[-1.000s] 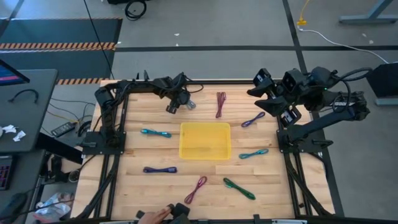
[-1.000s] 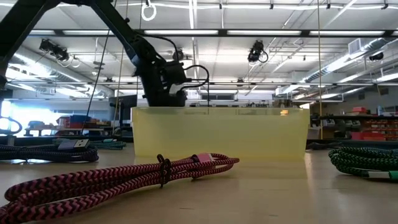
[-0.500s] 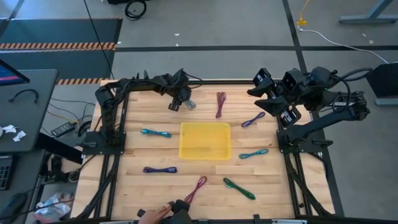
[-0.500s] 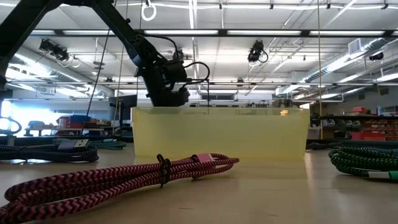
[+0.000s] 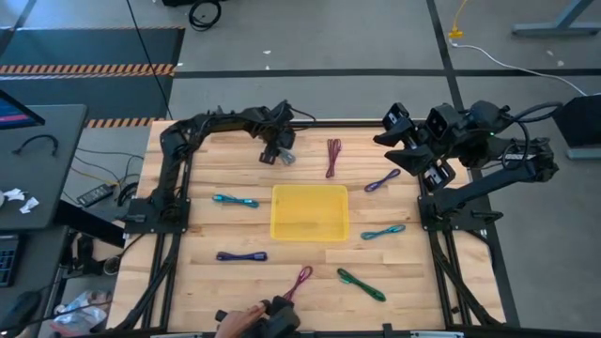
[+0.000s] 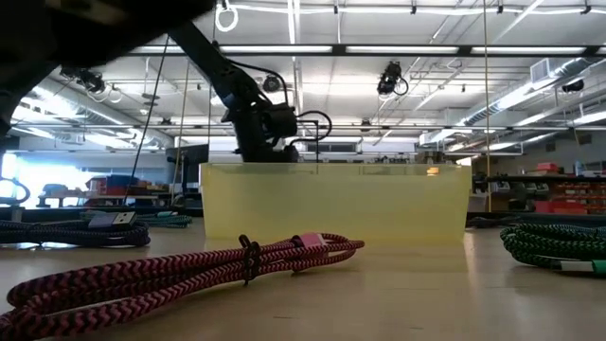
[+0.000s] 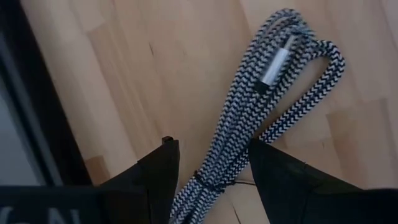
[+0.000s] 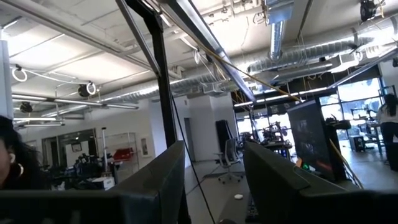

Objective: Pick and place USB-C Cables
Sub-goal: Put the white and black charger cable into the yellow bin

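Several short bundled USB-C cables lie flat on the wooden table around a square yellow tray. A grey cable lies at the far side, a maroon one beside it. Others are purple, teal, teal, dark purple, magenta and green. My left gripper points down, open, over the grey cable. One finger stands on each side of its near end, and I see no touch. My right gripper is raised at the far right, open and holding nothing.
A person's hand with a dark object shows at the table's near edge, close to the magenta cable. The tray's wall stands between the low camera and my left arm. Black frame rails run along the table's left and right sides.
My left gripper has moved toward the table's right edge and a little down, coming over the grey cable, still open. The cables have not moved. The hand at the near edge has shifted slightly to the right.
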